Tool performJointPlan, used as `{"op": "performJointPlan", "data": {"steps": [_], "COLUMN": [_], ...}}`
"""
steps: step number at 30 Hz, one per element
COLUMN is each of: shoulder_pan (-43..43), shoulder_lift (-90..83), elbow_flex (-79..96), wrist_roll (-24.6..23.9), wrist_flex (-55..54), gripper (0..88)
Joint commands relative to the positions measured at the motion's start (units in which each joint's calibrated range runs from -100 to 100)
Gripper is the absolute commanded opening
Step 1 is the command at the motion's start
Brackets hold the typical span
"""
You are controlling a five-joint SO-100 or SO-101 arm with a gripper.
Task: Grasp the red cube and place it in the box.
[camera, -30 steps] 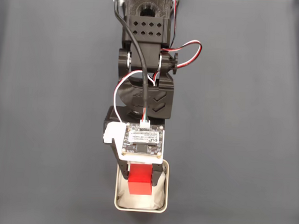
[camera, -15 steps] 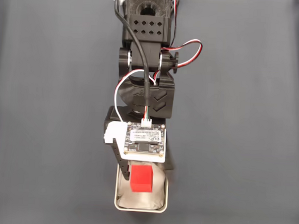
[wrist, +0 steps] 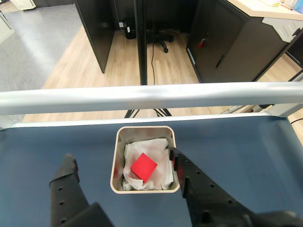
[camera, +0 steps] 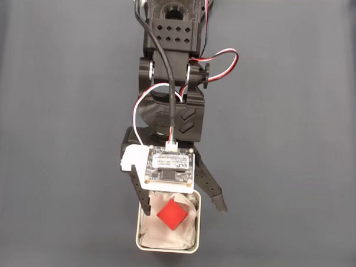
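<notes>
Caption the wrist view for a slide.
Open black two-finger gripper straddles the square beige box, with the small red cube resting tilted on its white lining.

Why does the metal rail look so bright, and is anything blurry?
In the wrist view the rail catches room light, a mild sheen; the cube and box are sharp. The fixed view is evenly lit and crisp, with soft shadows beside the open gripper.

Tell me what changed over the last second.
The end effector opened wide and let go of the red cube, which dropped onto the white lining, now turned corner-on and free of both fingers. The box and arm stayed where they were.
</notes>
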Motion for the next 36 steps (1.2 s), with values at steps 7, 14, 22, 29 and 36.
{"op": "performJointPlan", "data": {"steps": [7, 14, 22, 29, 36], "shoulder_pan": [0.57, 0.57, 0.78, 0.71, 0.5], "shoulder_lift": [-4.72, -5.06, -5.41, -5.67, -8.01], "elbow_flex": [0.44, 0.99, 1.35, 1.35, 1.08], "wrist_roll": [0.2, 0.2, 0.29, 0.39, 0.49], "wrist_flex": [-1.8, -2.04, -2.13, -2.21, -1.31], "gripper": [44.0, 43.9, 43.7, 42.9, 1.9]}}
